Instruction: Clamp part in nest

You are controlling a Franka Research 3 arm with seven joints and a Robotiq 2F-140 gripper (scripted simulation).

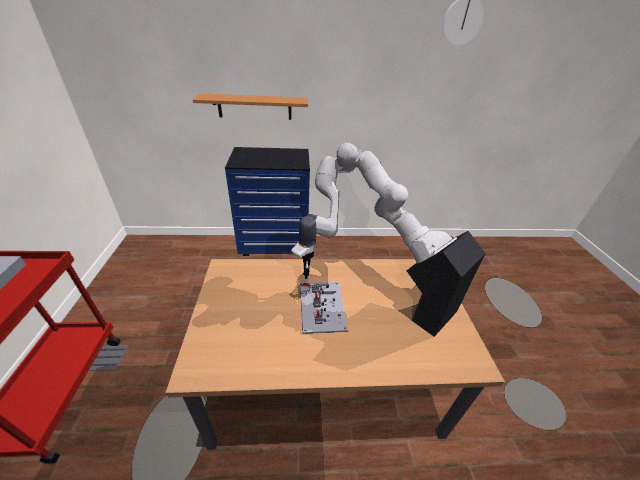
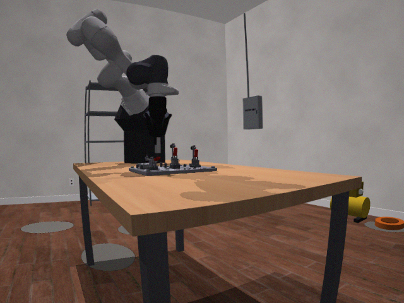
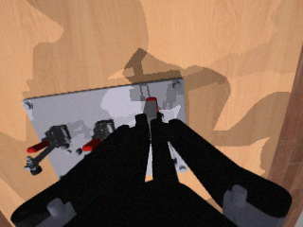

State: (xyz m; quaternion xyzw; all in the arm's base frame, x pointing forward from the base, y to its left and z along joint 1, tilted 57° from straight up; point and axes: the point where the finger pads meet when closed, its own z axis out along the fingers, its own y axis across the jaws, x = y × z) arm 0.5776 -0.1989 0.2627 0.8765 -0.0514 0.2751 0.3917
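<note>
The grey fixture plate (image 1: 325,306) lies on the table and carries three toggle clamps with red handles. In the side view, two clamps (image 2: 174,157) (image 2: 195,156) stand with handles upright, and the third clamp's handle (image 2: 156,159) lies low at the plate's far end. My gripper (image 3: 151,109) is shut with nothing between the fingers. Its tips hang just over that low handle's red tip (image 3: 151,100). It also shows in the top view (image 1: 306,273). A paler patch (image 3: 124,100) on the plate beside that clamp may be the part; my fingers hide most of it.
The robot's black base (image 1: 445,281) stands at the table's right side. A blue drawer cabinet (image 1: 267,201) stands behind the table and a red cart (image 1: 36,341) at the left. The table's edge runs close to the plate in the wrist view (image 3: 289,142).
</note>
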